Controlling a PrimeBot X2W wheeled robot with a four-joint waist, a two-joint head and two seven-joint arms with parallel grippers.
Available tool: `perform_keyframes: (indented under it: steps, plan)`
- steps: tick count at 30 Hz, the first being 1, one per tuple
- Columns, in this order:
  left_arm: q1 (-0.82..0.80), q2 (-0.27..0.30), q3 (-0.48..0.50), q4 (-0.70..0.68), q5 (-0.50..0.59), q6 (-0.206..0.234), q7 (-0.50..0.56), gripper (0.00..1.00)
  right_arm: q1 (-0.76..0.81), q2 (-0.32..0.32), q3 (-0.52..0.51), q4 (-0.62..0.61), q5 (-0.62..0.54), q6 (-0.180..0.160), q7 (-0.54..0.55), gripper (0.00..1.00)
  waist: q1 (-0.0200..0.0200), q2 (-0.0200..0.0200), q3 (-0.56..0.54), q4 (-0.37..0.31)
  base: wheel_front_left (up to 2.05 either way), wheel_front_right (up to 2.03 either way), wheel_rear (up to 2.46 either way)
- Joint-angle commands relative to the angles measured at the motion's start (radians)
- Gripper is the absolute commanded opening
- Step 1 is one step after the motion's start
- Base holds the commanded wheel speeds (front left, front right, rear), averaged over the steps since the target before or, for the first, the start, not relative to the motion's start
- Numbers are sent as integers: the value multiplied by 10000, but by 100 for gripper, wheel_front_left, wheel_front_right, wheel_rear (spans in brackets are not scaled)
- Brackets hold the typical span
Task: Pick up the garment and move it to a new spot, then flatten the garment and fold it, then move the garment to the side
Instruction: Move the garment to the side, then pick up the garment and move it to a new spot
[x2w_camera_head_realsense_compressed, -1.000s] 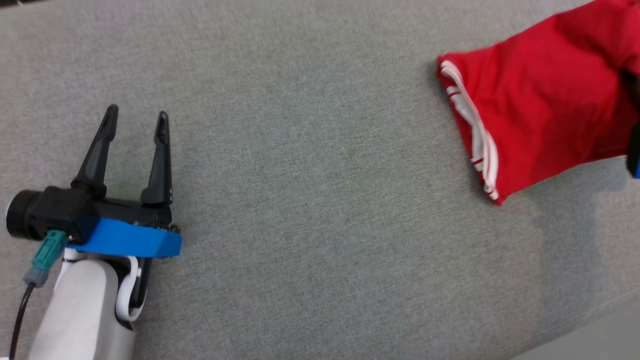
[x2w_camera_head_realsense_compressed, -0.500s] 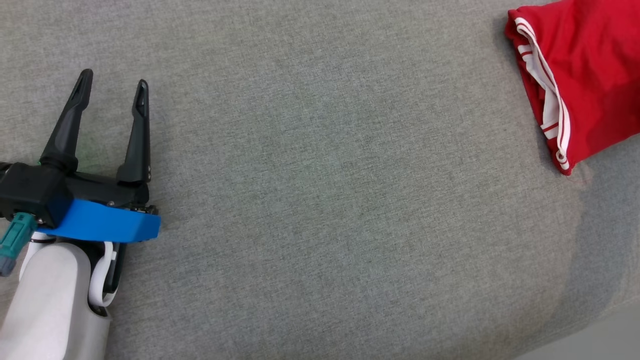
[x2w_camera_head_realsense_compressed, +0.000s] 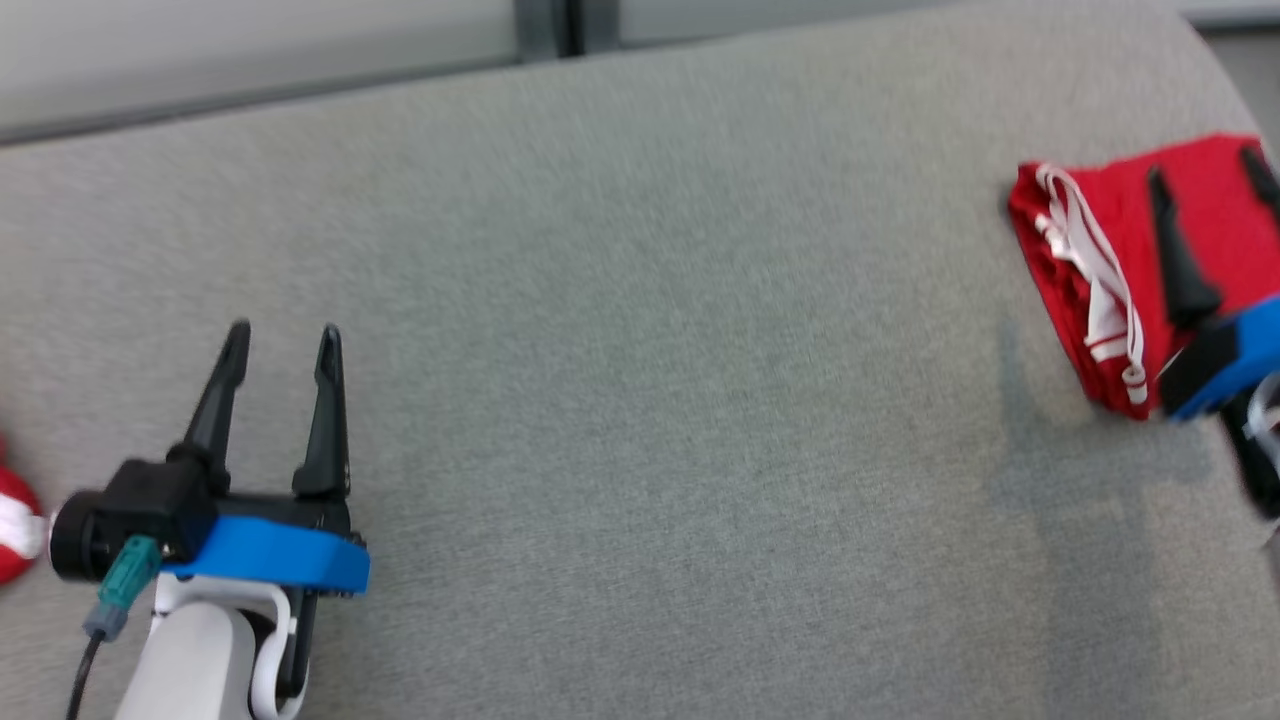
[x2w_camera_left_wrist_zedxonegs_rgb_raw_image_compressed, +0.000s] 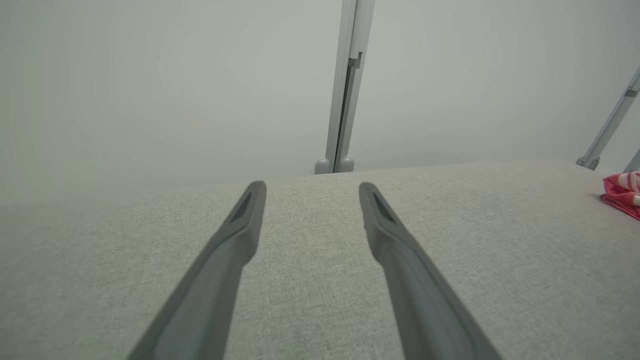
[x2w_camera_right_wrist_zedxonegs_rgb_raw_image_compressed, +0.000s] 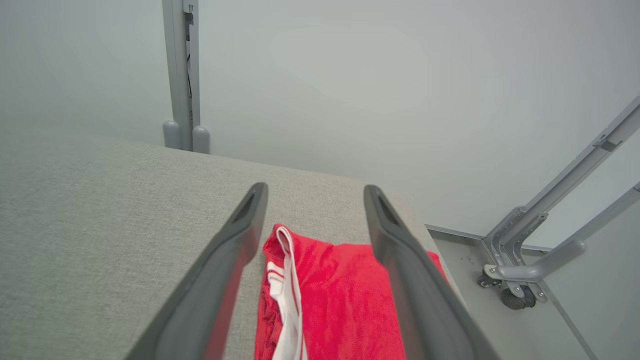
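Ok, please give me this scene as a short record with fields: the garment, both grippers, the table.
garment: red with white trim, folded, lying near the right end of the table
right gripper: open, over the garment, not gripping it
left gripper: open, over bare table, far from the garment
table: grey fabric surface, pale wall behind
other: red and white thing at the head view's left edge, cut off
task stage: garment seems placed at the side

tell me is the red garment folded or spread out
Folded: the red garment lies as a compact layered rectangle, its white-striped hems stacked along one edge.
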Motion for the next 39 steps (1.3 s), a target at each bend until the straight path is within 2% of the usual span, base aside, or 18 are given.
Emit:
perform_keyframes:
  steps: [1, 5, 11, 17, 33, 39]
  plan:
    - [139, 2, 52, 50, -28, 4, -56, 100, 292, 48, -19, -34, 48, -6, -19, 100, 3, 0, -338, -220, 0, 0, 0]
    - [777, -231, 183, 440, -168, 43, -131, 100, 1936, 980, -121, -1073, 381, -3, -183, 100, 3, 0, -1359, 109, 0, 0, 0]
    - [1709, -529, 401, 552, -232, 161, -156, 100, 4020, 2098, -363, -2289, 246, -3, -296, 100, 3, 0, -2395, 608, 0, 0, 0]
    - [2476, -696, 680, 564, -216, 88, -160, 100, 5121, 2656, -743, -2751, -75, -3, -145, 100, 3, 0, -2963, 999, 0, 0, 0]
    - [2572, -844, 842, 658, 16, -82, -163, 100, 5773, 3004, -1396, -3423, -394, -2, 319, 100, 3, 0, -3024, 1370, 0, 0, 0]
    - [2395, -825, 885, 556, 193, -57, -162, 100, 5880, 3044, -1344, -3338, -281, -2, 255, 100, 3, 0, -2878, 2402, 0, 0, 0]
